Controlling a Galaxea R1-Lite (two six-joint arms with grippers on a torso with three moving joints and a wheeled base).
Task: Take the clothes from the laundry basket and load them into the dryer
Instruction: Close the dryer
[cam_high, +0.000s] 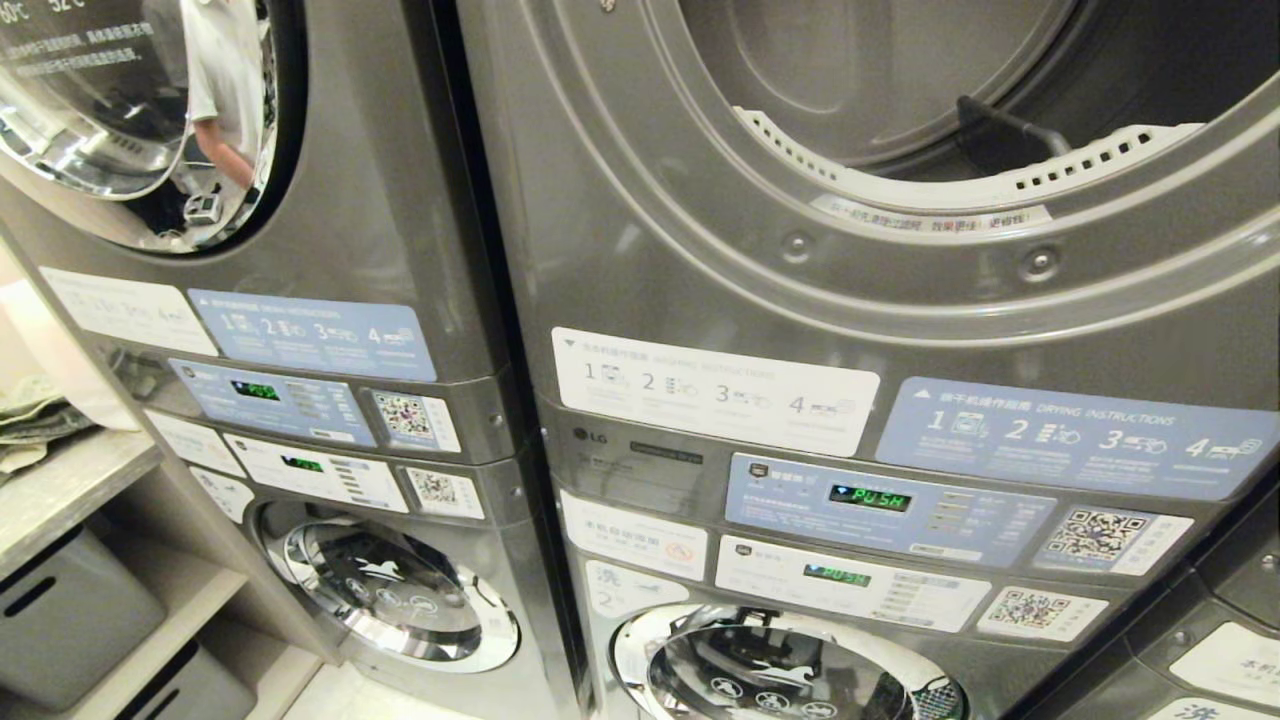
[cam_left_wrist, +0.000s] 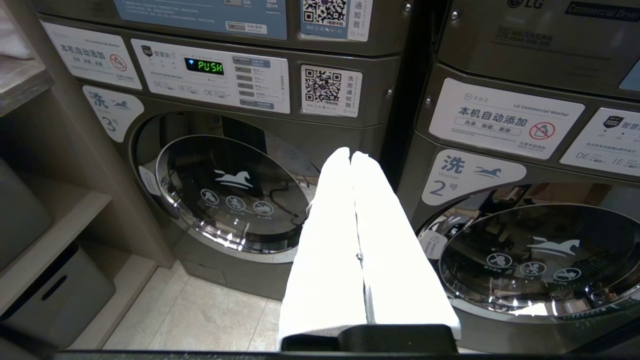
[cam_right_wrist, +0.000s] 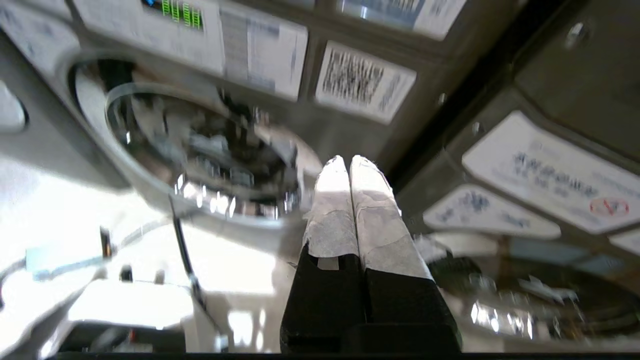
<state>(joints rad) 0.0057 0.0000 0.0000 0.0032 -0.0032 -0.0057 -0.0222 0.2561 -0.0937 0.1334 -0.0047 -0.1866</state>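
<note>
The grey dryer (cam_high: 690, 240) fills the upper right of the head view. Its round mouth stands open, showing the bare drum (cam_high: 860, 80) and a white perforated lip. No clothes show inside it. The laundry basket and the clothes are out of view. Neither arm appears in the head view. My left gripper (cam_left_wrist: 350, 152) is shut and empty, its white fingers pressed together, pointing at the gap between the two lower washers. My right gripper (cam_right_wrist: 348, 159) is also shut with nothing in it, low in front of a washer door (cam_right_wrist: 200, 150).
A second stacked machine (cam_high: 300, 180) stands to the left, its upper door mirroring a person. Control panels (cam_high: 885, 505) with green displays sit between upper and lower machines. Wooden shelves (cam_high: 70, 490) at far left hold folded fabric (cam_high: 35, 420) and grey bins (cam_high: 70, 620). Tiled floor (cam_left_wrist: 210, 315) lies below.
</note>
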